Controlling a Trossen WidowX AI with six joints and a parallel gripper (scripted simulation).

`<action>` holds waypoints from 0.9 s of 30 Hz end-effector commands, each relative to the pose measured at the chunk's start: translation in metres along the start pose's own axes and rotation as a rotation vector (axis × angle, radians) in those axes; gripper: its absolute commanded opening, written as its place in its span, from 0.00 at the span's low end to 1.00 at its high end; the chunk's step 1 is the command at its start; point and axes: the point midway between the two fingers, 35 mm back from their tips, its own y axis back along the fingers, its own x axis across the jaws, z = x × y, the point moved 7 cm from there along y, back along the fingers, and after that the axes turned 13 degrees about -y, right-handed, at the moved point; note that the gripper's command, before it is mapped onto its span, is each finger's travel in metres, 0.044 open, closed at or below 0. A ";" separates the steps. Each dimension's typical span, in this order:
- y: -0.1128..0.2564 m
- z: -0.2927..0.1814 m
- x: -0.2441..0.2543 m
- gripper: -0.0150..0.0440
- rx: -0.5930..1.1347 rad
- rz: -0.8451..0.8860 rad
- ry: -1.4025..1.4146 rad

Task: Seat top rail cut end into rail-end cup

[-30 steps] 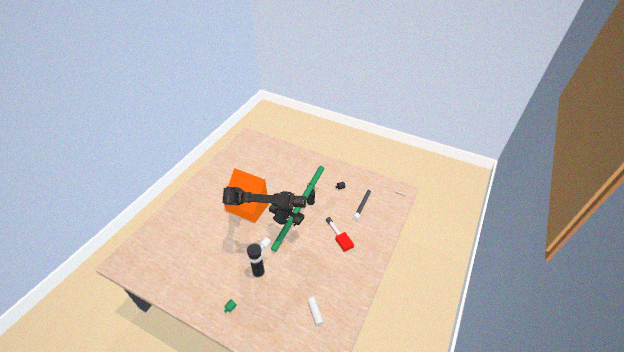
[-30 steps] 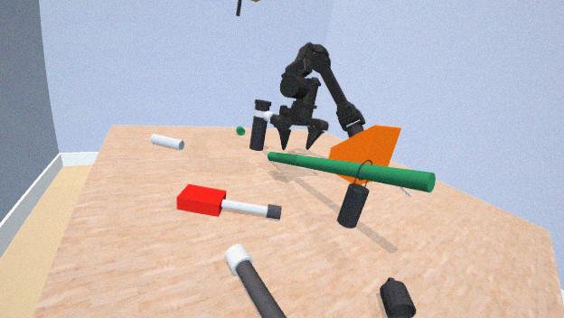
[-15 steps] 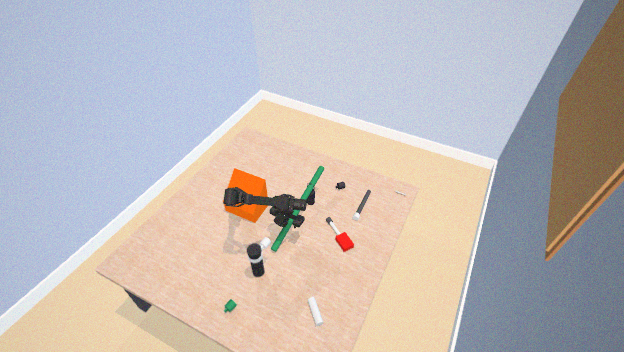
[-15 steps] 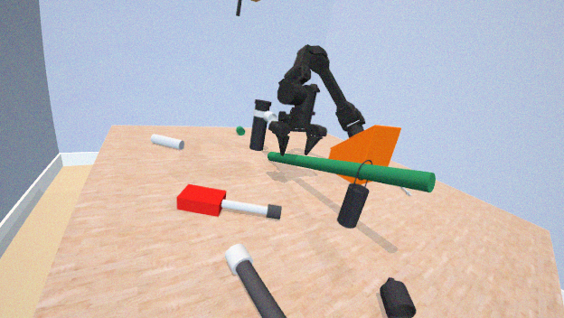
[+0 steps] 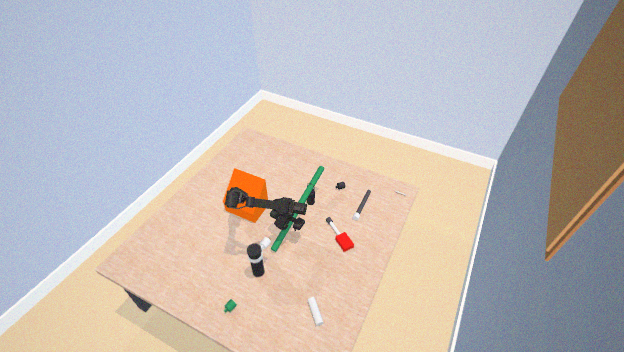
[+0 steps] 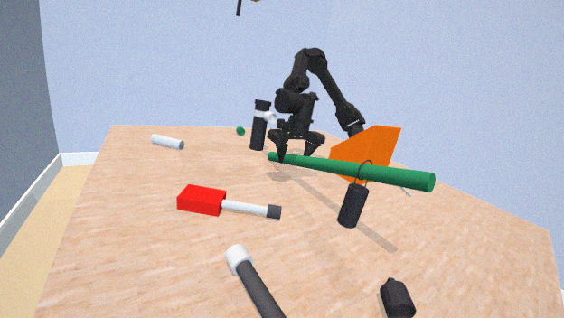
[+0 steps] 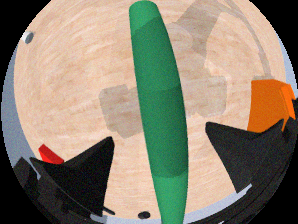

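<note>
The green rail [image 5: 315, 177] [image 6: 398, 175] [image 7: 160, 100] passes through the wire loop above the small black post [image 5: 311, 197] [image 6: 353, 205]. Its far end in the exterior view is free, apart from the white rail-end cup [image 5: 265, 242] [image 6: 271, 117] and lower in that view. The cup is on the white band [image 5: 256, 258] [image 6: 260, 114], high on the big black post [image 5: 257, 269] [image 6: 258, 135], just under its cap. My gripper [image 5: 291, 224] [image 6: 295, 158] [image 7: 160, 135] is open and empty, its fingers on either side of the rail; the wrist view shows gaps on both sides.
An orange block [image 5: 250, 192] [image 6: 361, 146] [image 7: 265, 102] stands beside the arm. On the table [image 5: 190, 240] lie a red block [image 5: 344, 242] [image 6: 201, 200] with a handle, a white-ended dark rod [image 5: 363, 202], a white tube [image 5: 315, 311], a green piece [image 5: 230, 305] and a small black piece [image 5: 340, 185].
</note>
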 end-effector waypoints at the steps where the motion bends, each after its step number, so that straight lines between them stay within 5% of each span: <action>1: -0.009 0.001 -0.001 1.00 -0.008 0.000 0.007; 12: -0.022 0.002 -0.002 1.00 -0.010 0.001 0.006; 24: -0.022 0.002 -0.002 0.47 -0.010 0.001 0.006; 27: -0.022 0.002 -0.002 0.43 -0.010 0.001 0.006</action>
